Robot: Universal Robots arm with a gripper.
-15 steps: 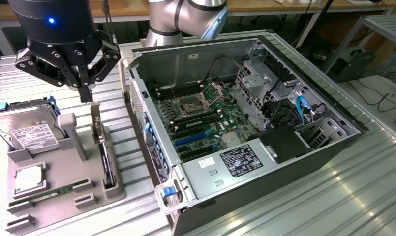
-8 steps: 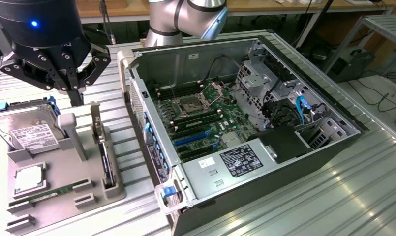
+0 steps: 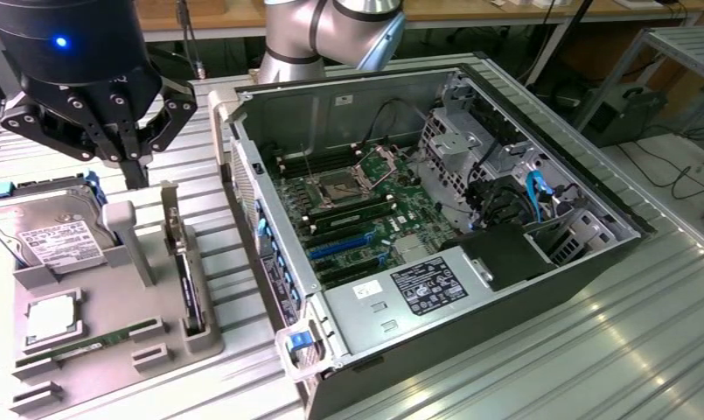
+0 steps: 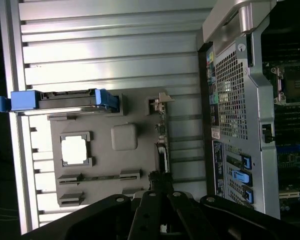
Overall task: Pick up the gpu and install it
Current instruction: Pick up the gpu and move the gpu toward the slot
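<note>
Ribbed metal tabletop (image 3: pixel 561 350) carries a grey holder tray (image 3: pixel 101 372) nearest the camera, where the gpu (image 3: pixel 188 280) stands on edge in a slot along the side facing the open computer case (image 3: pixel 328 109). Farther back, near the hard drive (image 3: pixel 48 232), the gripper (image 3: pixel 135 173) hangs above the tray, fingers pinched together, holding nothing.

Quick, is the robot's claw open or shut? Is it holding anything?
Gripper: shut, holding nothing, over the tray where the gpu stands.
</note>
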